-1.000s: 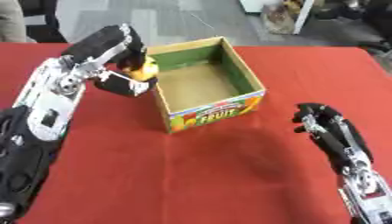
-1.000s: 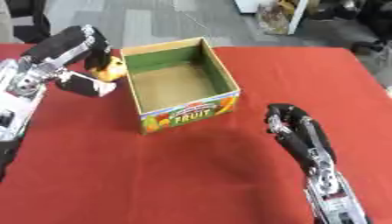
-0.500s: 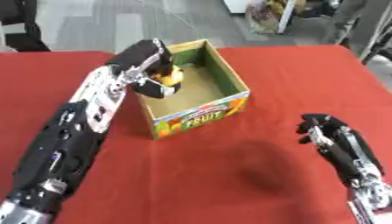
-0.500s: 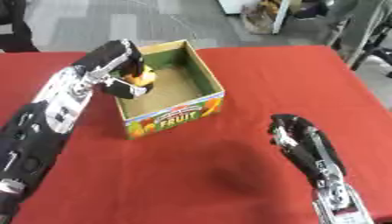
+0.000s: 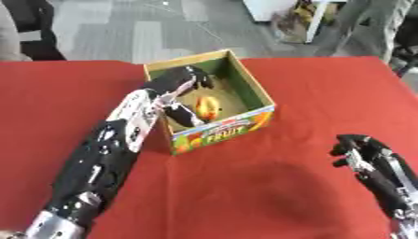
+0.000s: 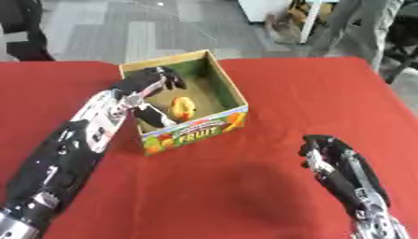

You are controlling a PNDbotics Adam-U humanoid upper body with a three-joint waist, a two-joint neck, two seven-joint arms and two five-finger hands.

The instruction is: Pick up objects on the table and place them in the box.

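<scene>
Open cardboard box (image 5: 219, 131) with "FRUIT" printed on its front panel, standing on the red table (image 5: 269, 186), slightly askew, toward the far side and left of centre. Green inner walls, brown floor. Inside, one yellow-orange object (image 5: 206, 107) with a darker patch, lying on the floor of the box near its middle; exact kind not clear. Nothing else visible in the box.

Left arm reaching in from the lower left, stretched diagonally across the table up to the box's left wall. Left hand (image 5: 180, 82) over the box's left rim, fingers spread and relaxed above the interior, thumb pointing down into the box just left of the yellow-orange object. Holding nothing; a gap visible between the hand and the object, though the thumb tip sits close beside it.

Right hand (image 6: 326, 154) low at the right side, held clear above the table, well apart from the box. Fingers partly bent, pointing left toward the box's side, empty. Right forearm running off the lower right corner.
</scene>
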